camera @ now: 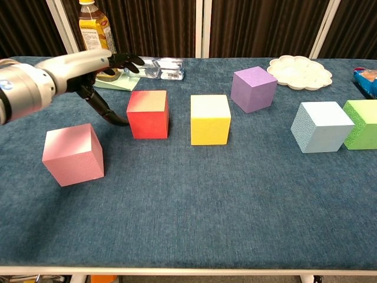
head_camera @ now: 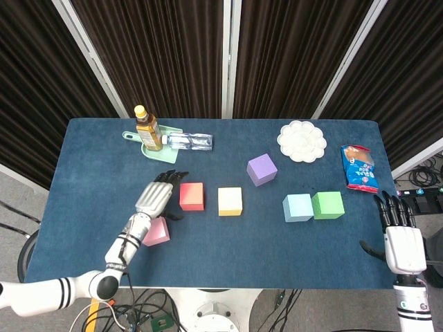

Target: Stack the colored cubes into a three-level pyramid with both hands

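Six cubes lie apart on the blue table (head_camera: 228, 259): pink (head_camera: 155, 232) (camera: 73, 154), red (head_camera: 192, 196) (camera: 148, 114), yellow (head_camera: 230, 201) (camera: 210, 119), purple (head_camera: 261, 169) (camera: 253, 88), light blue (head_camera: 297, 207) (camera: 321, 126) and green (head_camera: 327, 205) (camera: 361, 123), the last two side by side. My left hand (head_camera: 157, 196) (camera: 88, 66) hovers open just left of the red cube, above the pink one, fingers stretched forward and thumb down beside the red cube. My right hand (head_camera: 399, 238) is open at the table's right front edge, holding nothing.
At the back left an amber bottle (head_camera: 147, 128) stands on a green tray (head_camera: 159, 151), with a clear bottle (head_camera: 188, 142) lying beside it. A white palette dish (head_camera: 302, 140) and a snack bag (head_camera: 358, 167) lie at the back right.
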{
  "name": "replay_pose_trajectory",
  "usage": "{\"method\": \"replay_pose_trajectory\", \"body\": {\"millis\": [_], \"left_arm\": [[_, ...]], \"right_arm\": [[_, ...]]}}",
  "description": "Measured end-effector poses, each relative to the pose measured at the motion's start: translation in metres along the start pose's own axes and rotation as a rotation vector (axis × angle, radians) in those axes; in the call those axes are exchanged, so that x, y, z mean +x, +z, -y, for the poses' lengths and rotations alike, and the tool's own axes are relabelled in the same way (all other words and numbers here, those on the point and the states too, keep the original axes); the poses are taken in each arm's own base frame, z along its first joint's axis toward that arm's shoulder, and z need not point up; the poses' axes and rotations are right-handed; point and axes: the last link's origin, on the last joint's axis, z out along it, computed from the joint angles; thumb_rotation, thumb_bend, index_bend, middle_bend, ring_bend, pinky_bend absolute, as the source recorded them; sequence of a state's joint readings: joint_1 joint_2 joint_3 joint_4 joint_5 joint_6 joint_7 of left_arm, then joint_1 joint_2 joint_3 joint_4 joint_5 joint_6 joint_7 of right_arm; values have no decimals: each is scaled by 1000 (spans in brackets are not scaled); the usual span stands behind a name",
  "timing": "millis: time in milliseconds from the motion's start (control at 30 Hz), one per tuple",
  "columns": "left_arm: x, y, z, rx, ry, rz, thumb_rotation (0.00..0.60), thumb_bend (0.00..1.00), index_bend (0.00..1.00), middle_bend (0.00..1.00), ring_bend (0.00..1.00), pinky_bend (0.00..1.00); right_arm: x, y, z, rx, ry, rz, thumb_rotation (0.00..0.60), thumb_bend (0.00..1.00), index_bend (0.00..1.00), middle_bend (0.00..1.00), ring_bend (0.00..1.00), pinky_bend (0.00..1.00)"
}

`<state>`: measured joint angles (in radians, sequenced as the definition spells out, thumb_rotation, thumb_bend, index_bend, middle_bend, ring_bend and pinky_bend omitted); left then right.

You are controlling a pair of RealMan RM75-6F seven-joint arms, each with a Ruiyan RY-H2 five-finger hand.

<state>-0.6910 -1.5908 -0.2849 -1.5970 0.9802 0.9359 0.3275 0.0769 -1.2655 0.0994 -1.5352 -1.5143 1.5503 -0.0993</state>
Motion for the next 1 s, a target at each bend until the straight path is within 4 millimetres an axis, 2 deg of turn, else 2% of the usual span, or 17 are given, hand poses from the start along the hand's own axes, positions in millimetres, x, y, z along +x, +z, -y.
{"method": "replay_pose_trajectory", "body": {"millis": [100, 467, 833, 1000], "left_arm": [[-4, 5, -1, 18, -14, 29, 600, 0, 76, 203, 0, 95], [-14, 23, -8, 27, -84, 5, 600, 0, 114, 273, 1, 95], [-19, 29, -10, 7, -109, -39, 600, 0, 169, 334, 41, 101], [-23, 31, -9, 3, -93, -61, 600, 32, 207, 373, 75, 114]], "right_arm": [[0, 0, -2, -6, 1, -3, 600, 0, 0, 0, 0, 0], [-3, 2, -7, -29, -2, 14, 600, 0, 0, 0, 0, 0], [-6, 3, -8, -46, -8, 35, 600, 0, 0, 0, 0, 0], [-8, 2, -9, -57, -8, 46, 600, 0, 0, 0, 0, 0]]}}
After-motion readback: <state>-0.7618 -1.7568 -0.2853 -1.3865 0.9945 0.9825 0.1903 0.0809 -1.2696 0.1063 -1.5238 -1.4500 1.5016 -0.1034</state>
